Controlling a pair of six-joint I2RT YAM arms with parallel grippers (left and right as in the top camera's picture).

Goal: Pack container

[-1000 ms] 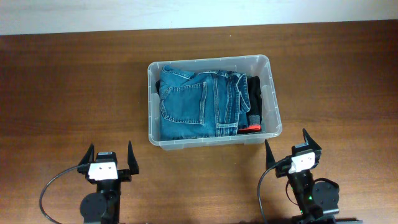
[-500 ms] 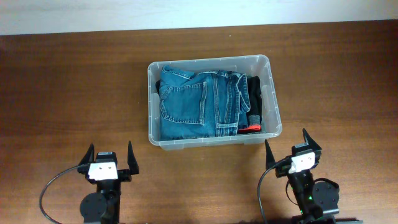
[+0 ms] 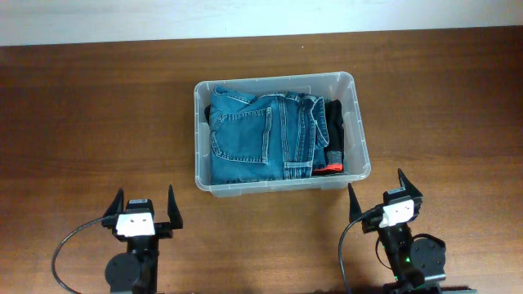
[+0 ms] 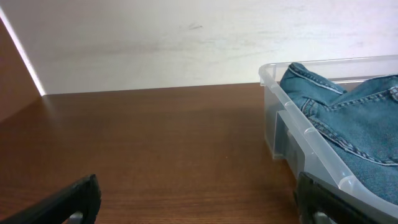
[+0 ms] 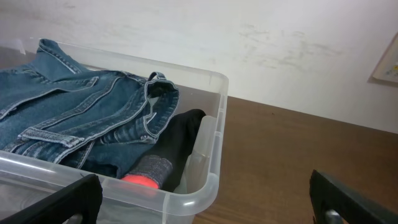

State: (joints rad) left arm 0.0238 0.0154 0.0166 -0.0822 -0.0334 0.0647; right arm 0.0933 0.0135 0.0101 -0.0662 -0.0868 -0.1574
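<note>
The clear plastic container (image 3: 281, 81) stands mid-table. Inside lie folded blue jeans (image 3: 257, 135) and, along the right side, black socks with grey and red cuffs (image 3: 333, 139). My left gripper (image 3: 145, 207) is open and empty near the front edge, left of the container. My right gripper (image 3: 381, 195) is open and empty, just in front of the container's right front corner. In the left wrist view the container rim (image 4: 292, 112) and jeans (image 4: 354, 118) show at right. In the right wrist view the container corner (image 5: 208, 186), jeans (image 5: 74, 106) and sock (image 5: 165, 152) lie close ahead.
The wooden table (image 3: 98, 114) spreads around the container. A white wall (image 3: 245, 16) runs along the table's far edge. A framed picture corner (image 5: 387, 62) shows on the wall in the right wrist view.
</note>
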